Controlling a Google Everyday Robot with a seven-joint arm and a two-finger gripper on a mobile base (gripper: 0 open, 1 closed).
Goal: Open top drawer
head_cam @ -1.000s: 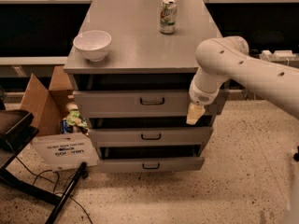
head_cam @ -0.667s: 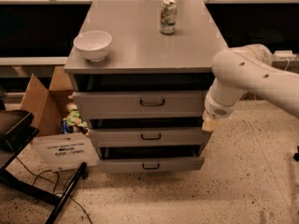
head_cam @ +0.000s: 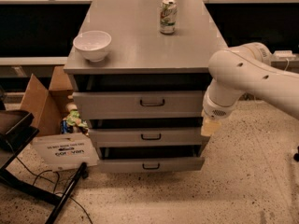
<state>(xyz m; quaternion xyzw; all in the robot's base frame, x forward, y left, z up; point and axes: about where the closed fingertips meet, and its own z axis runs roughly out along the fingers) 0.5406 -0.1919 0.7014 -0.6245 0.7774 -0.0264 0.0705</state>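
Note:
The top drawer is the tallest grey front of the cabinet, with a small dark handle at its centre and a dark gap above it. Two narrower drawers sit below it, the middle one and the bottom one. My white arm comes in from the right. My gripper shows as a pale tip hanging from the arm at the cabinet's right edge. It is level with the gap between the top and middle drawers, well right of the handle.
A white bowl and a drink can stand on the cabinet top. A cardboard box with a white printed flap and a black stand with cables lie on the floor at the left. Speckled floor spreads in front and to the right.
My arm and gripper have swung right, from in front of the top drawer's right end to just off the cabinet's right edge. The drawers look unchanged.

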